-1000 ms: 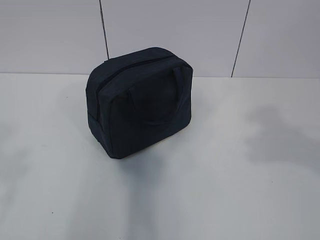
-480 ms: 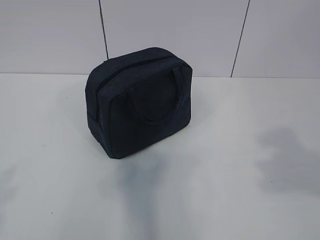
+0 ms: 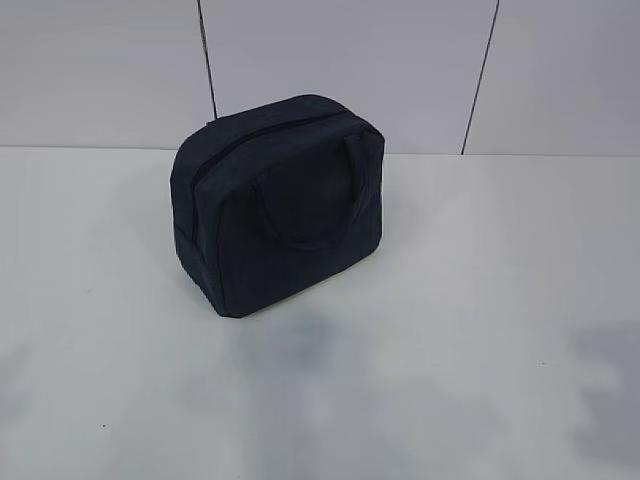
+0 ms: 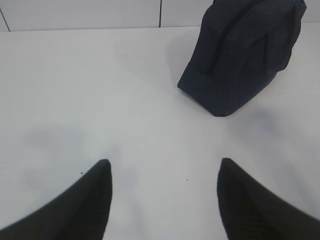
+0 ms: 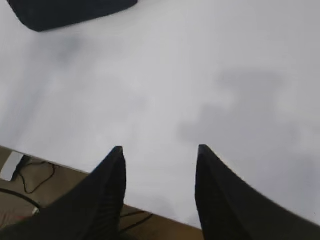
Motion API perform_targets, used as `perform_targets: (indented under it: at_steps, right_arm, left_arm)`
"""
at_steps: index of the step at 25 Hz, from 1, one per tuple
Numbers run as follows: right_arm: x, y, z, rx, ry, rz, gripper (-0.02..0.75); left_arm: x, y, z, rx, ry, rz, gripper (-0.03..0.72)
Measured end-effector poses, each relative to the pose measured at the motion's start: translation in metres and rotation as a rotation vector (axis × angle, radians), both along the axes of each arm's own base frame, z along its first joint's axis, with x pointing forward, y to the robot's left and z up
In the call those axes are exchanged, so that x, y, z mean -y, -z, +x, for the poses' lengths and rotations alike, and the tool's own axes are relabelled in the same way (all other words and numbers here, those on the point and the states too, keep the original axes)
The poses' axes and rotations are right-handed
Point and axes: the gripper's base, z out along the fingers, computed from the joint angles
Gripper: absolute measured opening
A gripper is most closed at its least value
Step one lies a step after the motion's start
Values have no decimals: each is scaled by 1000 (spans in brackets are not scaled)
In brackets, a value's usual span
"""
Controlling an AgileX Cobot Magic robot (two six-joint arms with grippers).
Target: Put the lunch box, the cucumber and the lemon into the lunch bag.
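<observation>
The dark navy lunch bag [image 3: 278, 205] stands upright on the white table [image 3: 450, 300], its zipper line running shut across the top and a loop handle on its front face. The left wrist view has the lunch bag [image 4: 245, 50] at the upper right, far ahead of my left gripper [image 4: 165, 165], which is open over bare table. In the right wrist view only a corner of the lunch bag [image 5: 70, 12] shows at the top left; my right gripper [image 5: 159, 149] is open above the table's near edge. The lunch box, the cucumber and the lemon are out of view.
A pale tiled wall [image 3: 350, 60] rises behind the table. Past the table's near edge [image 5: 75, 167], the right wrist view shows a brown floor with black cables [image 5: 30, 180] and a small white object [image 5: 11, 166].
The arm shadow on the table's right side has slid down and rightward toward the near corner. The bag has not moved.
</observation>
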Motion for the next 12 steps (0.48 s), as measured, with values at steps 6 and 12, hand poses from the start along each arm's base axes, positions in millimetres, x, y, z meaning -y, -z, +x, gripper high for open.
perform_targets:
  at_steps: [6, 12]
  right_arm:
    - [4, 5, -29, 166, 32, 30, 368]
    - [7, 13, -30, 143, 61, 19, 368]
  left_arm:
    - [0, 0, -3, 11, 49, -10, 465]
    - [0, 0, -4, 7, 87, -14, 465]
